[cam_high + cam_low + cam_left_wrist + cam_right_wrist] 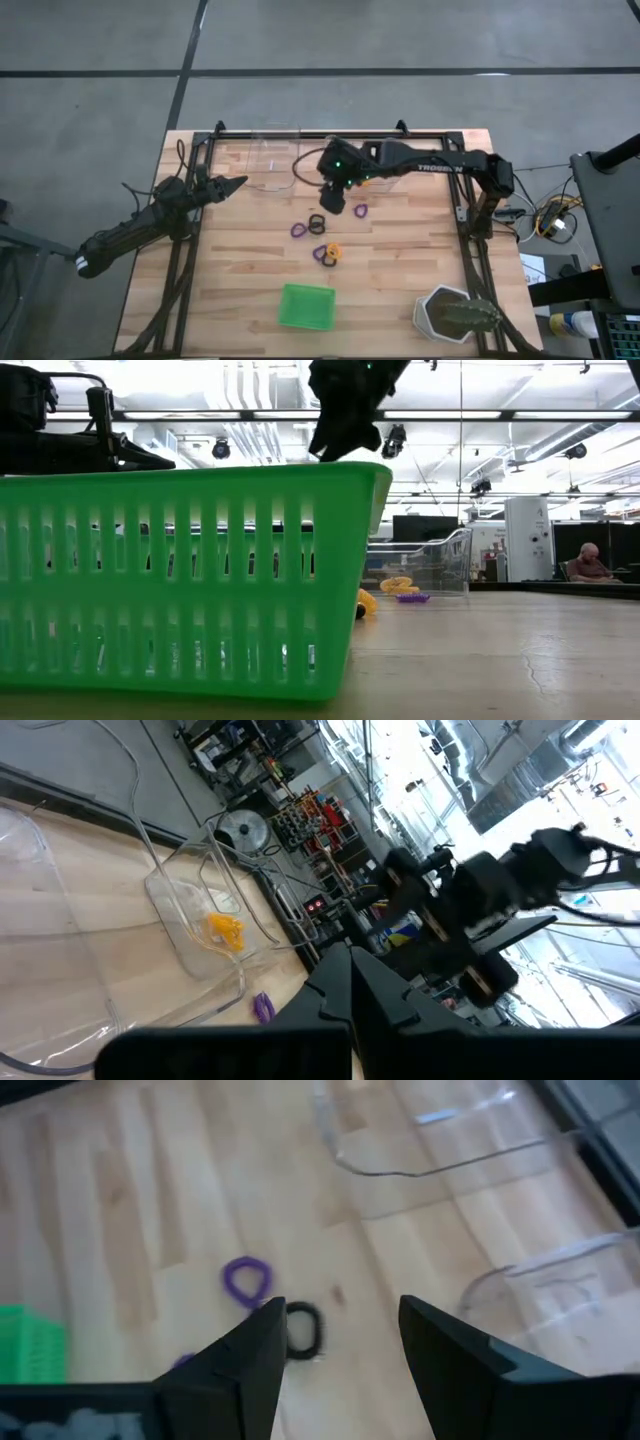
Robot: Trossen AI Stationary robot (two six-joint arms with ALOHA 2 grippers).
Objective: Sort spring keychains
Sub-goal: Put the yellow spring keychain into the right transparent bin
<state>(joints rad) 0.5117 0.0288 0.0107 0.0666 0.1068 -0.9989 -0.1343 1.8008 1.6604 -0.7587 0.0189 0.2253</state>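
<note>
**Four cameras, one shared tabletop**

The high view looks straight down on the whole table. The low view sits at tabletop height, close behind the green tray. That tray lies at 6 o'clock in the high view. Each wrist view faces forward over the wood.

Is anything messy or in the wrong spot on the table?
Yes. Several spring keychains lie loose on the bare wood, not in a tray, while one orange keychain already sits in a clear plastic tray. The right gripper hangs open above a black keychain.
</note>
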